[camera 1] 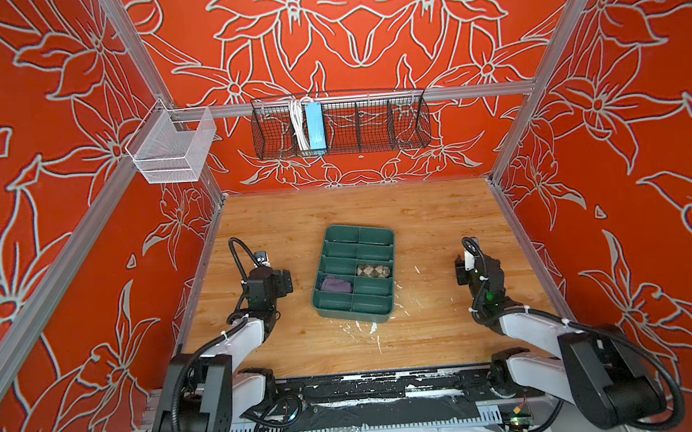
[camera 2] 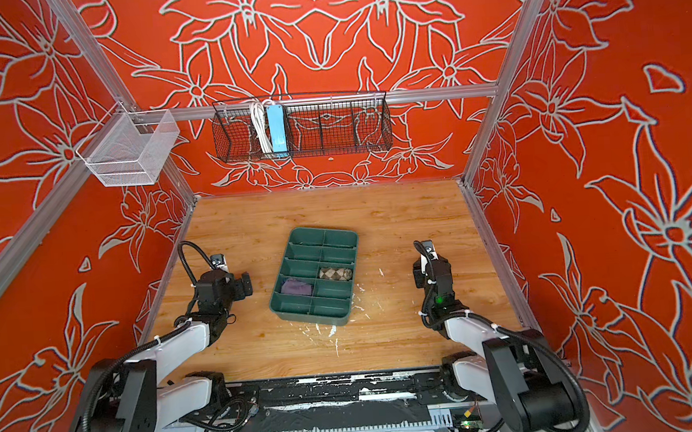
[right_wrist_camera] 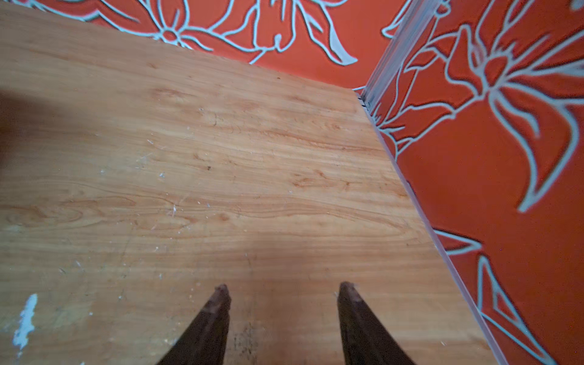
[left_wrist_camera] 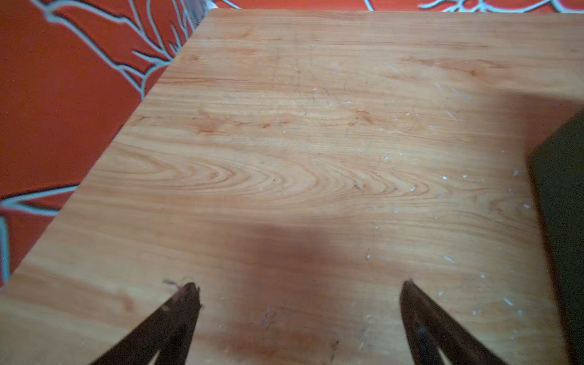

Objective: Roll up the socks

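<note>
Both socks lie rolled up in a green divided tray in both top views. The purple sock fills a left compartment. The beige-and-brown argyle sock fills the right compartment one row farther back. My left gripper hovers left of the tray, open and empty. My right gripper hangs right of the tray, jaws apart over bare wood. The dark tray wall shows at the edge of the left wrist view.
A black wire basket holding a blue power strip hangs on the back wall. A white mesh basket hangs at the back left. Red patterned walls enclose the wooden table, which has white paint flecks near the tray.
</note>
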### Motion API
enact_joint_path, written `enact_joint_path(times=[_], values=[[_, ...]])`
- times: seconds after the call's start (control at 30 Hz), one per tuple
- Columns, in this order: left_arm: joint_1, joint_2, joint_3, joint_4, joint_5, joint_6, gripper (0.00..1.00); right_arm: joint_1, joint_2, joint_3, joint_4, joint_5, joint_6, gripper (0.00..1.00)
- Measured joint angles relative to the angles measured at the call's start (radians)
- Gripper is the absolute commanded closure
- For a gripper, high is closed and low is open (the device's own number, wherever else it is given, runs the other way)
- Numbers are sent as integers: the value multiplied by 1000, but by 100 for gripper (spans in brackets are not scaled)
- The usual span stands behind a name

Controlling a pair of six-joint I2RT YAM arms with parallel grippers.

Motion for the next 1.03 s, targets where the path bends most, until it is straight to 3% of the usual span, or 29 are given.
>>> enact_joint_path(times=[0.13,0.27,0.3,1.03], values=[[26,115,13,65,124,23,3,-39,175,-3,166,-143,-1,39],[54,118,35,73,178,22,3,-65,199,23,136,-204,13,33],[55,118,39,78,188,22,3,-79,200,43,121,-214,22,3],[76,118,42,82,250,21,3,-108,198,87,84,-250,56,2]])
